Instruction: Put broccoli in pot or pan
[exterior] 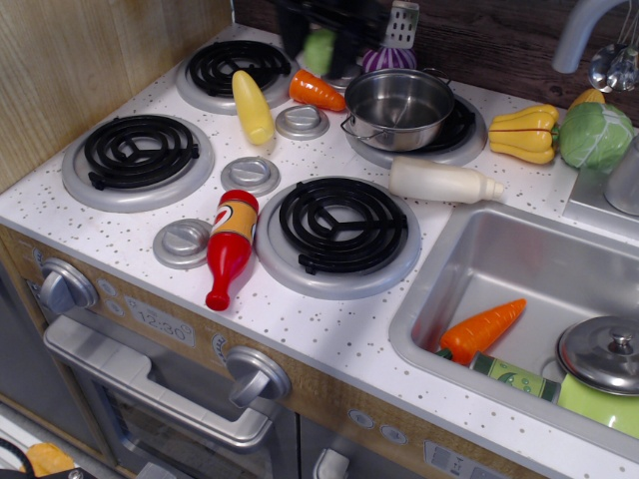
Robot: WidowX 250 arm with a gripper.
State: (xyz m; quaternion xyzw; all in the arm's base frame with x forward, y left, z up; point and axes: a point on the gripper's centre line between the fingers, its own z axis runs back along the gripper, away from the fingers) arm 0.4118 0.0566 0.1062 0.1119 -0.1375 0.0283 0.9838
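The broccoli (319, 50) is a small light-green knobbly piece held in the air between the black fingers of my gripper (319, 48), near the top middle of the view. The gripper is blurred and shut on it. It hangs above the back of the stove, just left of the shiny steel pot (399, 107), which stands empty on the back right burner. The broccoli is level with or a little above the pot's rim and apart from it.
An orange carrot (317, 90) and a yellow corn (252, 106) lie left of the pot, a purple onion (388, 57) behind it. A white bottle (442, 182), a ketchup bottle (231, 245), a yellow pepper (525, 132) and a cabbage (595, 135) lie around. The sink (469, 269) holds a carrot and a lid (602, 352).
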